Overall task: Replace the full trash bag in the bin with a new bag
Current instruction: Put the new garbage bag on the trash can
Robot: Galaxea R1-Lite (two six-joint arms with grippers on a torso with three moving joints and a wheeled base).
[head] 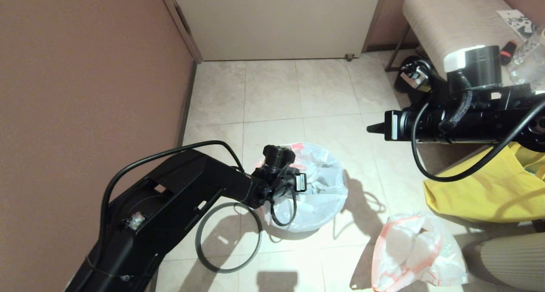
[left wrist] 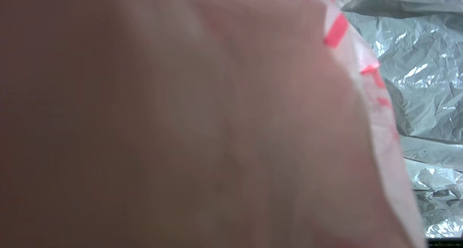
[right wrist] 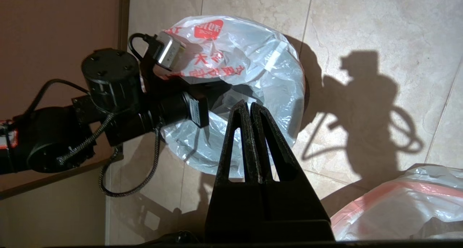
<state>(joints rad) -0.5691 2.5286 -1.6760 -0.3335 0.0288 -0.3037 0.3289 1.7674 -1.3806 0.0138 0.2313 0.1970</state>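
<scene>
New bag (head: 319,190): thin, crinkled, translucent white plastic with red print, draped over the round bin so that the bin's walls are hidden; it stands on the tiled floor near the middle of the head view. Its pink-striped hem (left wrist: 336,31) fills the left wrist view, with creased silvery film beside it.

Left gripper (head: 298,182): at the bag's near-left edge, reaching over the mouth; its fingers are hidden in the plastic but clenched, and whether they pinch the film cannot be told.

Grey hoop (head: 228,236): a thin ring lying flat on the tiles just beside the bag, partly under the left arm.

Full trash bag (head: 415,251): lumpy, glossy white plastic with a pink hem, resting on the floor well apart, toward the robot's right.

Right gripper (right wrist: 249,108): held above the floor, its two tapered black fingers pressed together and empty.

Yellow cloth tote (head: 481,190) and padded stool (head: 447,19): at the right.
</scene>
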